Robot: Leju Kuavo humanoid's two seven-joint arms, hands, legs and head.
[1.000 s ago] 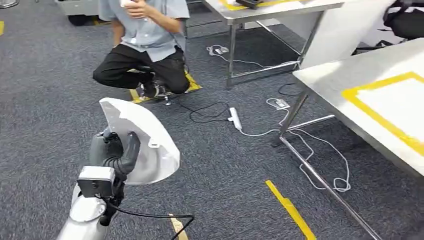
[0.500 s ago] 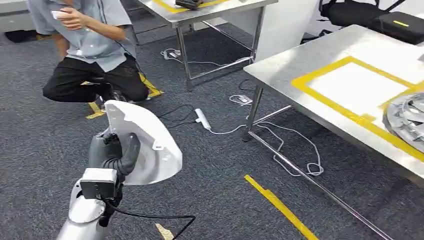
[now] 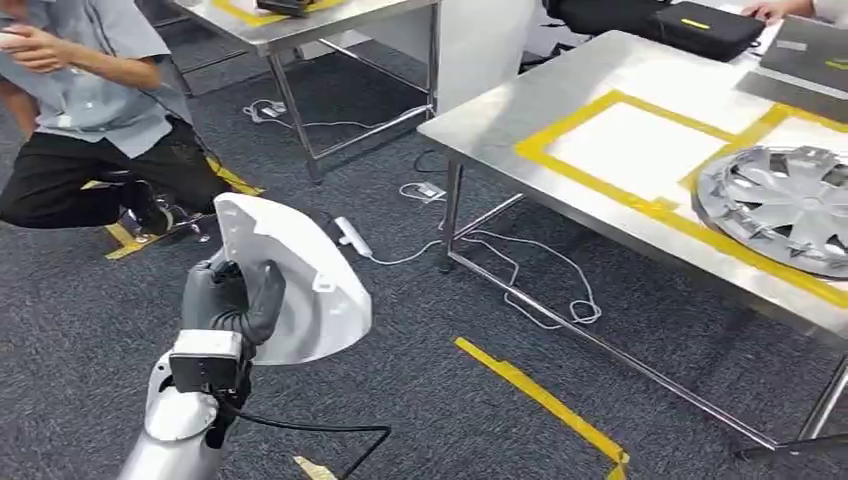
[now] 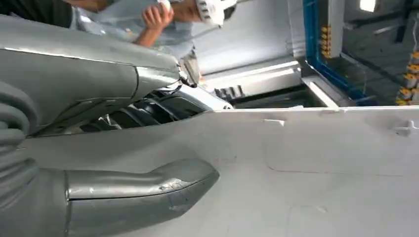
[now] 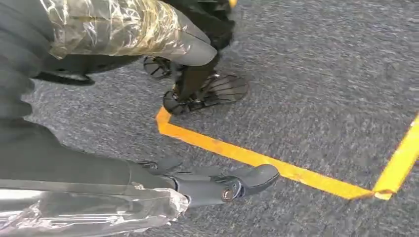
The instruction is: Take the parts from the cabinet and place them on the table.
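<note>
Fingers of the left hand are wrapping around the edge of a white plastic panel, gripping it and holding it raised above the grey carpet. In the left wrist view the thumb is pressing flat against the panel's pale surface, with the darker fingers curling over its far edge.

Taking the steel table as the landmark: the panel is hanging well to the left of it and lower than its top, not touching it. On the table top, yellow tape is framing a bare square, and a silver wheel cover is lying flat just to the right of that square. A black bag is sitting at the table's far edge. Under the table, white cables are trailing across the carpet. A person is crouching well to the left of the table, beyond the panel.

In the right wrist view the right hand is hanging over the carpet and an orange tape line, its fingers apart and holding nothing.
</note>
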